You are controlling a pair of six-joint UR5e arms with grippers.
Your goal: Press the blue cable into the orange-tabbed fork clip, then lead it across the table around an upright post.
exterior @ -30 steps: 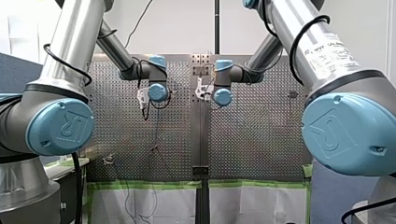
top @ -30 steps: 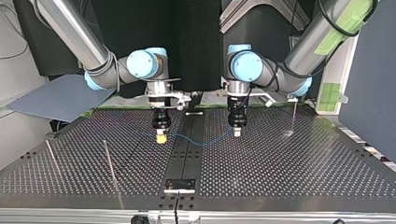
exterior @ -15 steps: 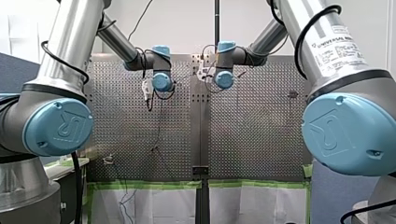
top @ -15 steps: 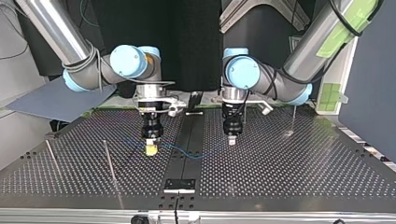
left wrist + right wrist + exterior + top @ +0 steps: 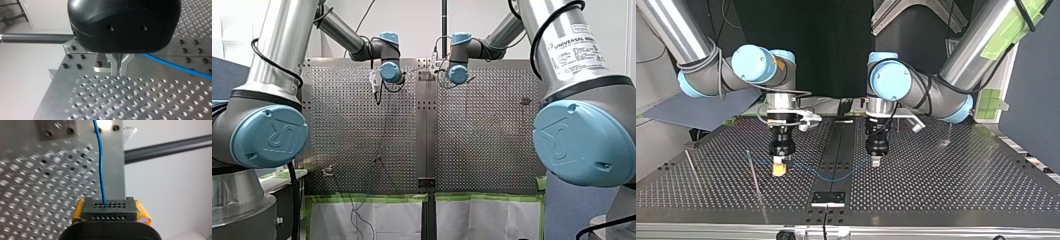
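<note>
Perforated table [image 5: 482, 130] fills middle of front view, grip detail too small. Top view: blue cable [image 5: 836, 176] sags between my right gripper [image 5: 778, 170] and my left gripper [image 5: 876, 161]; upright post [image 5: 755, 175] at 9 o'clock of my right gripper. Left wrist view: metal fingers [image 5: 114, 66] pinched together on cable. Right wrist view: yellow pads [image 5: 143, 213] clamped on cable.

- The right gripper [image 5: 779, 170], with yellow pads, is seen at the view's left, pointed down just above the table [image 5: 946, 185].
- The left gripper [image 5: 876, 161] is seen right of the dark centre strip [image 5: 838, 145], also pointed down.
- The cable [image 5: 833, 177] is held at both gripper tips and sags in a shallow curve across the strip between them.
- Two thin posts [image 5: 754, 175] [image 5: 690, 167] are stood upright left of the right gripper, and a third [image 5: 950, 129] far right.
</note>
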